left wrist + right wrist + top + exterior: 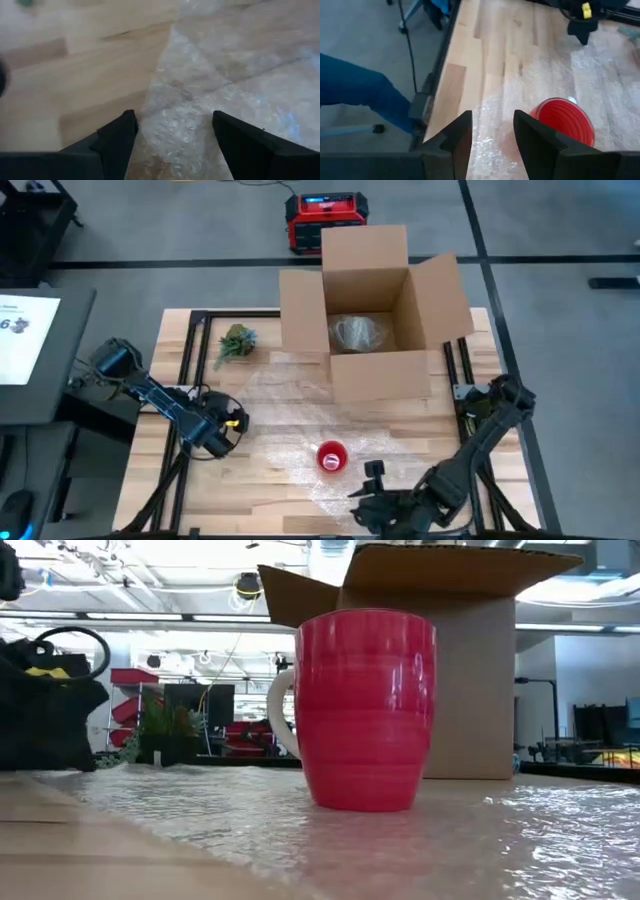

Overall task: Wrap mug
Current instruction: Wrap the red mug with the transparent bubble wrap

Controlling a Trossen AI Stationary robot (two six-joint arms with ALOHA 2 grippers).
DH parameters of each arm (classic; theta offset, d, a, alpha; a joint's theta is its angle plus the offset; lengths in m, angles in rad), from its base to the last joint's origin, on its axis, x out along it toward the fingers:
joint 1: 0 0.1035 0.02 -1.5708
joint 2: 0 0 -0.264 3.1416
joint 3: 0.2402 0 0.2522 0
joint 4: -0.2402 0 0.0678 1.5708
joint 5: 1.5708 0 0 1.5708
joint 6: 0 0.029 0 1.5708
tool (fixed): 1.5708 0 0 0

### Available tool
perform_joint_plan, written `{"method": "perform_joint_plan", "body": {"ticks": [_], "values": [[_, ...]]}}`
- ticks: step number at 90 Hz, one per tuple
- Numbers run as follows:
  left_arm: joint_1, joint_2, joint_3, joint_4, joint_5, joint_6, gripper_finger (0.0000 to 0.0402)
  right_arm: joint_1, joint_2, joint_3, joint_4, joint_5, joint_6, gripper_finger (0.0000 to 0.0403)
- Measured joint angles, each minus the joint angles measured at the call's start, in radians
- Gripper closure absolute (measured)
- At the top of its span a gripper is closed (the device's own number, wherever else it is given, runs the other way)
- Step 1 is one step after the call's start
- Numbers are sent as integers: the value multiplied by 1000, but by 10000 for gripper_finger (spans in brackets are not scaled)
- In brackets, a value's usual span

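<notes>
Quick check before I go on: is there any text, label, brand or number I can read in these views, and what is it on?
"6": large dark character on the white sheet at the high view's left edge; the smaller lines beside it are too small to read.
Red device on the floor beyond the table: its lit blue display is too blurred to read.
Cardboard box, red mug and bubble wrap: no print visible.

Open cardboard box [375, 330] stands at the far middle of the wooden table [270, 500], flaps up, with a bubble-wrapped item [355, 333] visible inside. Small green plant [235, 343] sits just left of the box on the table. Red and black device [325, 222] on the floor beyond the table; blue-clad leg [360, 97] beside the table edge.
</notes>
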Motion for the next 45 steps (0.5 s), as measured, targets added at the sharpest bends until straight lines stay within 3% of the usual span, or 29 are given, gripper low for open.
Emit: {"method": "perform_joint_plan", "body": {"ticks": [13, 32, 45], "values": [[-1, 4, 41, -13, 25, 41, 218, -8, 0, 0, 0, -1, 1, 270], [-2, 5, 101, 27, 69, 159, 378, -12, 0, 0, -1, -4, 1, 270], [-1, -3, 216, -17, 38, 279, 394, -5, 0, 0, -2, -4, 1, 270]]}}
